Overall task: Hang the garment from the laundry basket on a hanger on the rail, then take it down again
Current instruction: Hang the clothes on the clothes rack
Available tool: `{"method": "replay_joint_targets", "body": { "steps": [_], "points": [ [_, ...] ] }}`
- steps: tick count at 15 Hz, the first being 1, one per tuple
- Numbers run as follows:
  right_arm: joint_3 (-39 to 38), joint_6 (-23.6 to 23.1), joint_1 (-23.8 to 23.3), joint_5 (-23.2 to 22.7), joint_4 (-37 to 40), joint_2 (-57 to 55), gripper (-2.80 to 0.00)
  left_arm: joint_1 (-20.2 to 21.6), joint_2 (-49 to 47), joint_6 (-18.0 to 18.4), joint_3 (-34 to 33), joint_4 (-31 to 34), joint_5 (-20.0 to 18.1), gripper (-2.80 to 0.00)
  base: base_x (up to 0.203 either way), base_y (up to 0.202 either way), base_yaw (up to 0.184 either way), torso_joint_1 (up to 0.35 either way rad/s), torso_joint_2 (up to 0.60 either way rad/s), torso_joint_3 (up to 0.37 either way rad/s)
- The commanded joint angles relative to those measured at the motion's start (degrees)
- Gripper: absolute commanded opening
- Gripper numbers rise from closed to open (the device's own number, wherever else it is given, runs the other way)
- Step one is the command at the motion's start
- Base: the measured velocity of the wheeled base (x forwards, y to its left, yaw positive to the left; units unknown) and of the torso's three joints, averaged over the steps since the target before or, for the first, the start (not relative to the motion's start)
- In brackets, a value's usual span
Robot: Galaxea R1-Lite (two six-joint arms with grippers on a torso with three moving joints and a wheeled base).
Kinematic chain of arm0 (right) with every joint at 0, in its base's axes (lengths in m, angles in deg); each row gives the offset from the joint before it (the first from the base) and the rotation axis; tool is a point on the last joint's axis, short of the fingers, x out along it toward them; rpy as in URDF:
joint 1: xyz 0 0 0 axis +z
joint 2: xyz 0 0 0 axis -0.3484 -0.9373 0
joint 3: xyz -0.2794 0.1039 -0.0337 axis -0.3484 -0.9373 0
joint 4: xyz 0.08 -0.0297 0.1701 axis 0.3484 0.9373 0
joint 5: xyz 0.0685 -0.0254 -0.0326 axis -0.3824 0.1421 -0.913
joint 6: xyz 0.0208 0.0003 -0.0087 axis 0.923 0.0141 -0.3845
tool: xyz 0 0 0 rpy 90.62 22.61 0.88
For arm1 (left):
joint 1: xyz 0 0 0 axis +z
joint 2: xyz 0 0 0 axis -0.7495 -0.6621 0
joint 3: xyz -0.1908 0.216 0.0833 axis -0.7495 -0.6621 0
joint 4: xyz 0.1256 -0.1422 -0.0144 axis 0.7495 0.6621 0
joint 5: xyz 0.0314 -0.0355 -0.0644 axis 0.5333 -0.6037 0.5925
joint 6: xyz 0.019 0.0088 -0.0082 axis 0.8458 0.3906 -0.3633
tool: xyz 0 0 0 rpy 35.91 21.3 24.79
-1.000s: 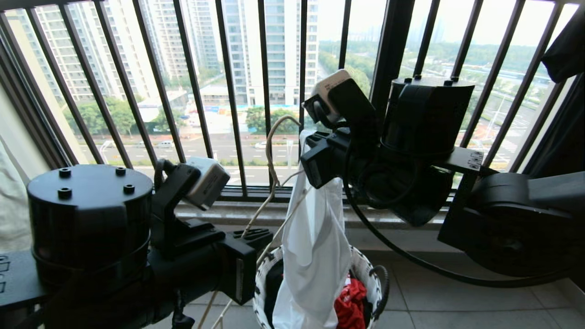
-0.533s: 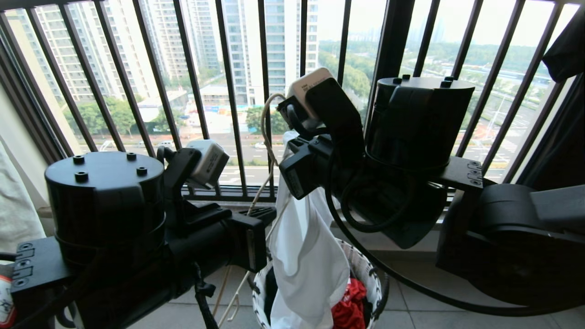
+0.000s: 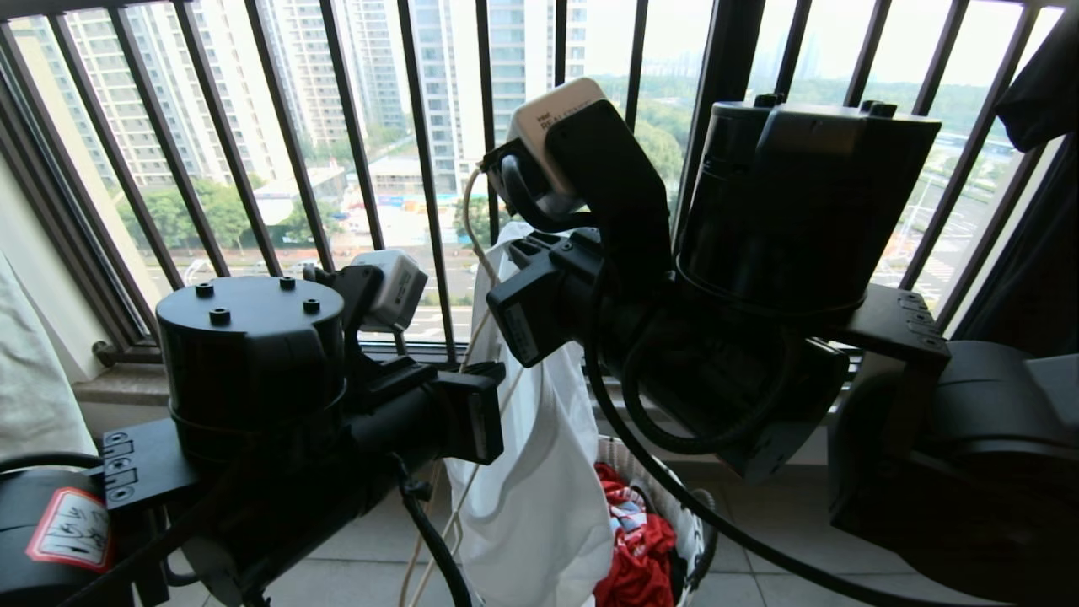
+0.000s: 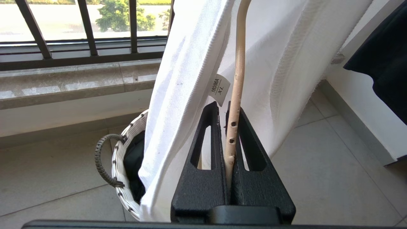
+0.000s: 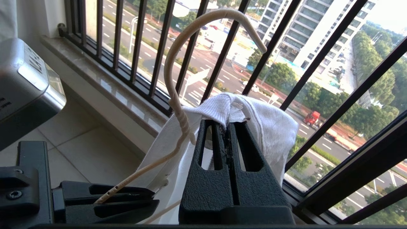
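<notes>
The white garment (image 3: 527,472) hangs in a long fold from my right gripper (image 3: 524,246), which is shut on its ribbed collar (image 5: 219,108). My left gripper (image 4: 222,106), lower and to the left (image 3: 489,373), is shut on one arm of the thin cream hanger (image 4: 237,63). The hanger's twisted neck and hook (image 5: 178,79) stand up beside the collar in front of the window bars. The shirt's lower end drops beside the laundry basket (image 4: 122,165), partly hiding it; the basket's rim (image 3: 687,523) shows behind the shirt. The rail is out of view.
A red garment (image 3: 636,556) lies in the basket. The black barred window railing (image 3: 421,169) and its stone sill (image 3: 118,384) stand close behind the grippers. A dark cloth (image 3: 1045,84) hangs at the right, a pale cloth (image 3: 34,379) at the left.
Both arms have risen, the right one also shifting left. The shirt and hanger have come up with them, so more of the shirt hangs above the basket.
</notes>
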Motion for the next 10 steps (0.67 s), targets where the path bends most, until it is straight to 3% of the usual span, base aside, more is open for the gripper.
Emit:
{"method": "replay_joint_targets", "body": {
  "steps": [1, 10],
  "points": [
    [0.95, -0.29, 1.62, 0.36, -0.15, -0.14, -2.80, 0.02, -0.69, -0.80, 0.17, -0.22, 0.14, -2.80, 0.000, 0.000, 0.000, 0.000, 0.00, 0.000],
    [-0.01, -0.31, 4.40, 2.21, -0.15, -1.46, -2.80, 0.55, -0.52, -3.40, 0.08, -3.91, 0.13, -2.80, 0.000, 0.000, 0.000, 0.000, 0.00, 0.000]
  ]
}}
